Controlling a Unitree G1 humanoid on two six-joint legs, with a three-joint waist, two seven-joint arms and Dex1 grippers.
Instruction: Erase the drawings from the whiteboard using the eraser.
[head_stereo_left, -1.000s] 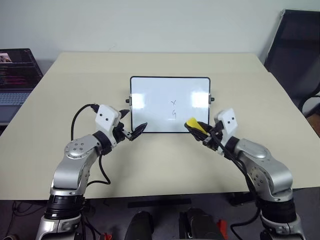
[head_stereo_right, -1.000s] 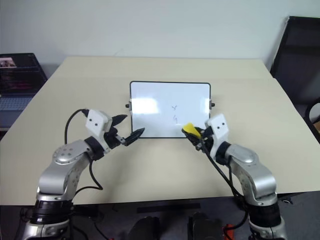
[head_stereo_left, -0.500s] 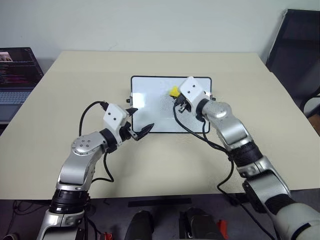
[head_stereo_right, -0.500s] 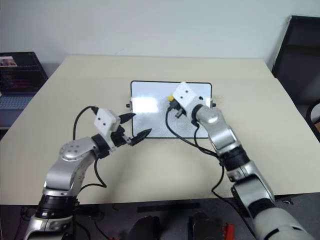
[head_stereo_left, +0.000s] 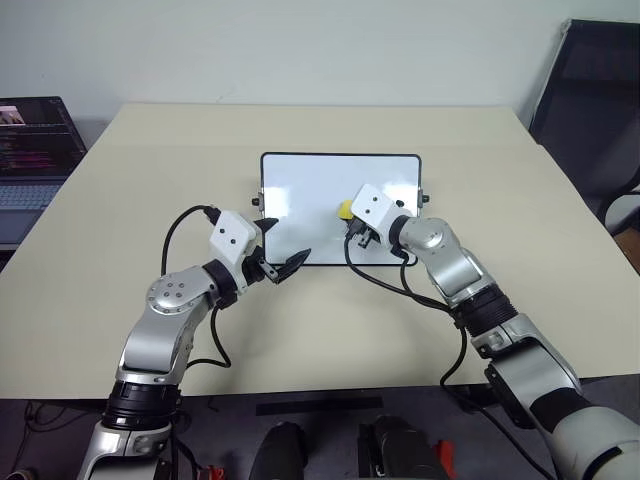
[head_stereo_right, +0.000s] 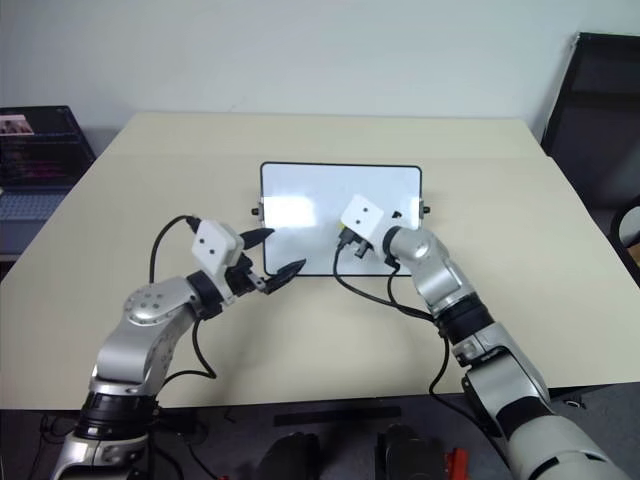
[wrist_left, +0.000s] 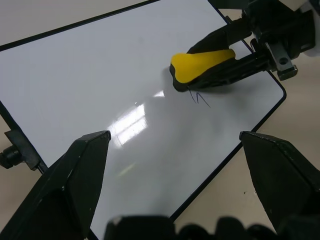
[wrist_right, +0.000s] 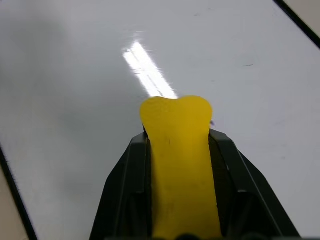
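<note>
Whiteboard (head_stereo_left: 300, 195): glossy, smooth white face with bright glare patches, thin black frame that looks plastic. Eraser (wrist_left: 200, 63), clamped between the right pincer (wrist_left: 227, 70) fingers: matt yellow body, smooth, plastic-looking, black underside. Pincer fingers: matt black plastic. Surface (head_stereo_left: 120, 220) beneath the left pincer (head_stereo_left: 277, 248): matt beige, smooth, laminate-like.

Bare surface (head_stereo_left: 150, 170) rings the whiteboard (head_stereo_left: 300, 185) on every side. The right gripper (head_stereo_left: 349, 218) and eraser (head_stereo_left: 344, 210) occupy the board's middle; a laptop (head_stereo_left: 30, 150) sits far left.
</note>
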